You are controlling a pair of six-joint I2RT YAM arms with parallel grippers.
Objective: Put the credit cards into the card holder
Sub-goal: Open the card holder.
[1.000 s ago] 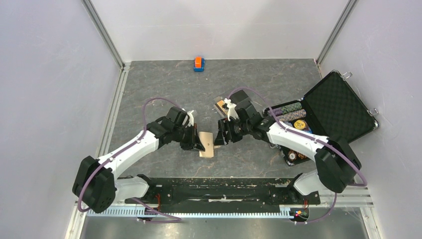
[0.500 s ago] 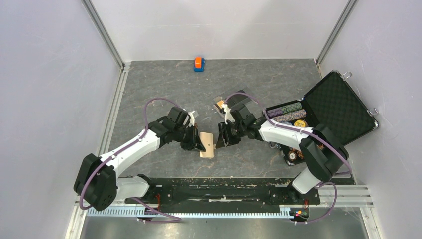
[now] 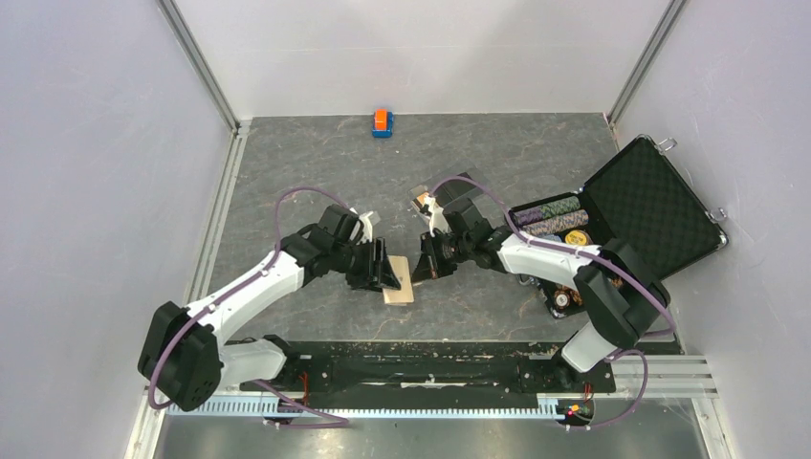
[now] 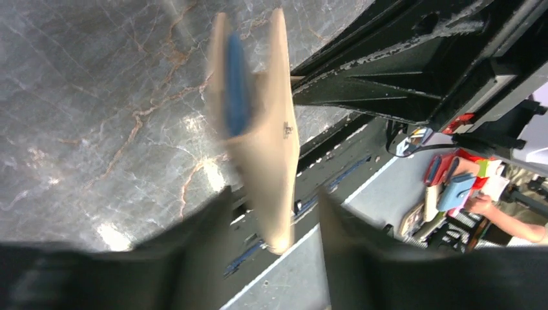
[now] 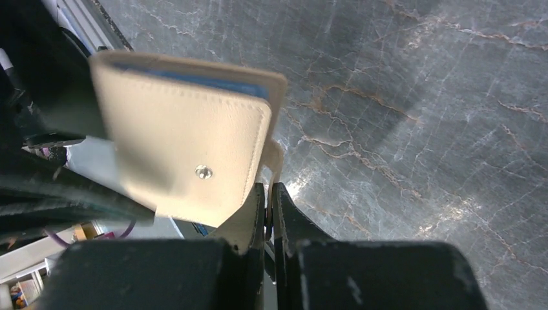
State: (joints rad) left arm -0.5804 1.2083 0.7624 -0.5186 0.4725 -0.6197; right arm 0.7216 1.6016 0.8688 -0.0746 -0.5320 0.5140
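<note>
The card holder (image 4: 262, 123) is blurred, hiding all but an edge of its blue inside (image 4: 236, 84).

A dark grey marbled worktop (image 3: 316, 163) with pale brown veins is closed in left, back and right by plain pale walls (image 3: 86, 143), with metal rails (image 3: 196, 62) in the back corners. Bright glare (image 4: 113, 237) spots the stone. Lower right of the left wrist view shows blurred coloured clutter (image 4: 455, 187), perhaps a desk.
</note>
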